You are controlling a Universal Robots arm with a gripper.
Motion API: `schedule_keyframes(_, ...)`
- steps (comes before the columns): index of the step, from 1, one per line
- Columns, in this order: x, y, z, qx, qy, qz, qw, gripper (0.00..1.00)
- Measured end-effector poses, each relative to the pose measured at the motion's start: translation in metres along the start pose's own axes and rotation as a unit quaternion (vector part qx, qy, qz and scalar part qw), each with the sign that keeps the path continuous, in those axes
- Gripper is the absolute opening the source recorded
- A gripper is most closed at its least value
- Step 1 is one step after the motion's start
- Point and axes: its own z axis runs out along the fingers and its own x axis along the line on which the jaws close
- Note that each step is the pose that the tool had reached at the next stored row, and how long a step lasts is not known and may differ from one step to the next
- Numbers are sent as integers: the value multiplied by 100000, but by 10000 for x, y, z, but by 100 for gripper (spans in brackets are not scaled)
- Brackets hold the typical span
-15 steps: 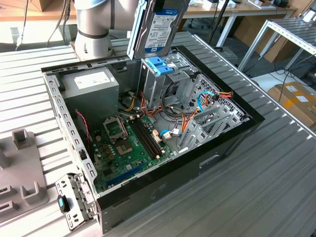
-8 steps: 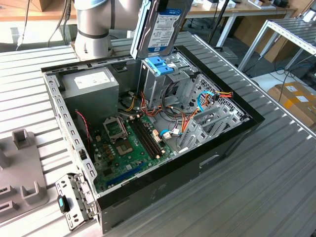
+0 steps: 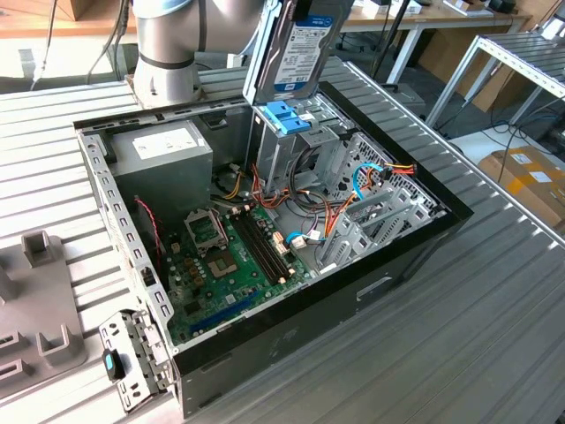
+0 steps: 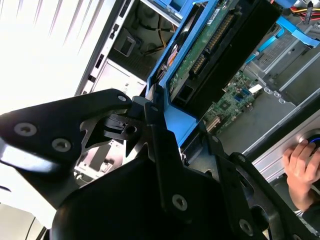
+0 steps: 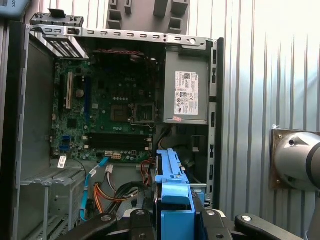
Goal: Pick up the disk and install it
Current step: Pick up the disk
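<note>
The disk [image 3: 305, 49] hangs on edge, label facing the exterior view, with its lower end just above the blue handle [image 3: 284, 117] of the metal drive cage [image 3: 291, 159]. My gripper [image 4: 150, 117] is shut on the disk's blue side rail [image 4: 172, 107]. The disk's green circuit-board underside [image 4: 210, 45] shows beyond the black fingers [image 4: 127, 127]. In the first wrist view the disk [image 5: 172, 192] is seen edge-on between the fingertips of my gripper [image 5: 175, 222], above the open computer case [image 5: 127, 37].
Inside the case lie the motherboard [image 3: 229, 256], the grey power-supply box [image 3: 163, 155] and bundled cables [image 3: 371, 181]. The arm's base [image 3: 168, 53] stands behind the case. Grey fixtures [image 3: 35, 300] sit at the exterior view's left. A person's hand [image 4: 305, 170] rests near the case.
</note>
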Motion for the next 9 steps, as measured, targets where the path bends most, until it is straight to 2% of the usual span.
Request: schedule_keyframes(9, 5, -115, -4, -1, -1, -1, 100000, 37)
